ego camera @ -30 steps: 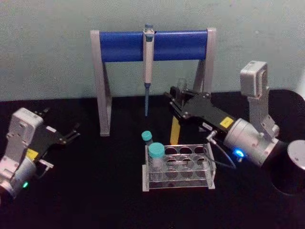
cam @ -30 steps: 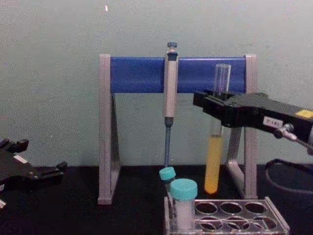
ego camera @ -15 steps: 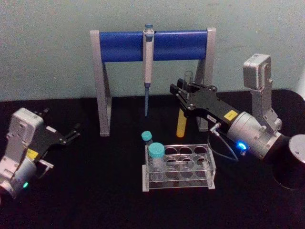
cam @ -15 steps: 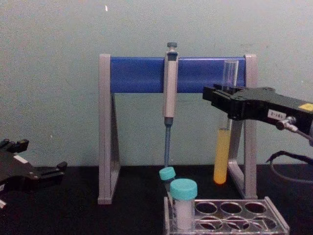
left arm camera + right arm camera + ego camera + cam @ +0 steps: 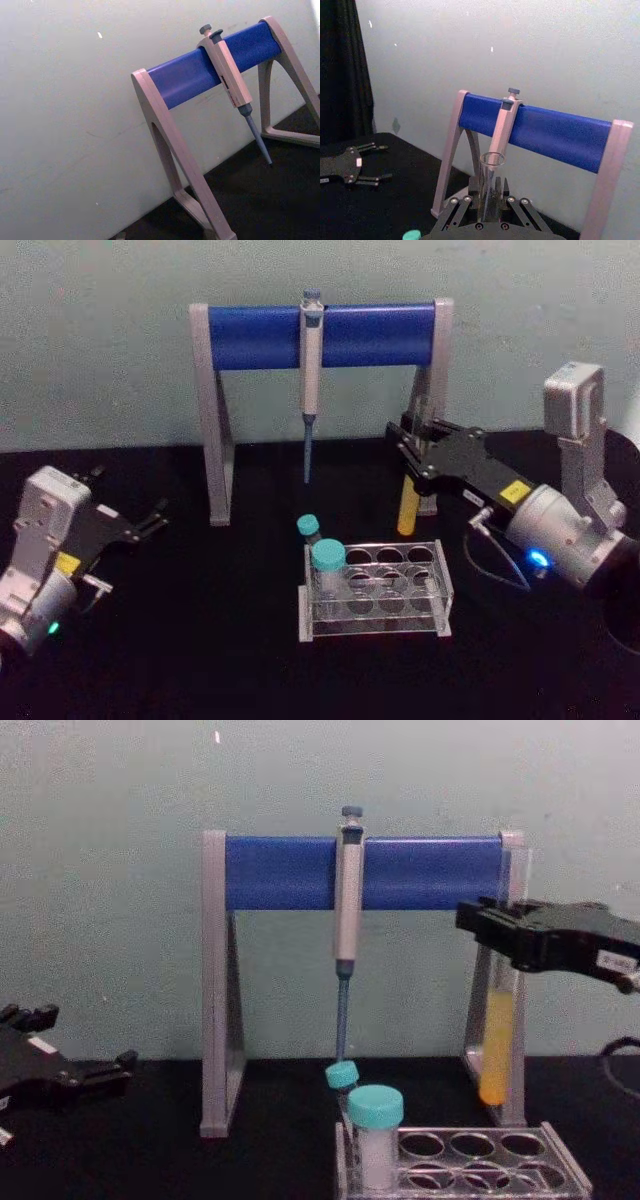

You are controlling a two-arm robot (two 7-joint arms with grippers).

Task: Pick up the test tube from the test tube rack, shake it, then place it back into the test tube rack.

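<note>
The test tube (image 5: 407, 510) is a slim clear tube with yellow-orange liquid in its lower part. It hangs upright in the air in front of the stand's right leg, behind the right half of the test tube rack (image 5: 440, 592). My right gripper (image 5: 412, 440) is shut on its upper part. In the chest view the test tube (image 5: 495, 1045) hangs below the right gripper (image 5: 482, 923), above the test tube rack (image 5: 565, 1175). The right wrist view shows the test tube (image 5: 491, 182) rim standing up between the fingers. My left gripper (image 5: 148, 520) rests open at the far left.
A grey-legged stand with a blue crossbar (image 5: 255, 337) stands at the back, with a grey pipette (image 5: 311, 350) hanging from it. One teal-capped vial (image 5: 328, 560) sits in the rack's front left hole and another (image 5: 308, 528) stands just behind it.
My right gripper has carried the test tube to the right, from behind the rack's middle to in front of the stand's right leg. The left arm has not moved.
</note>
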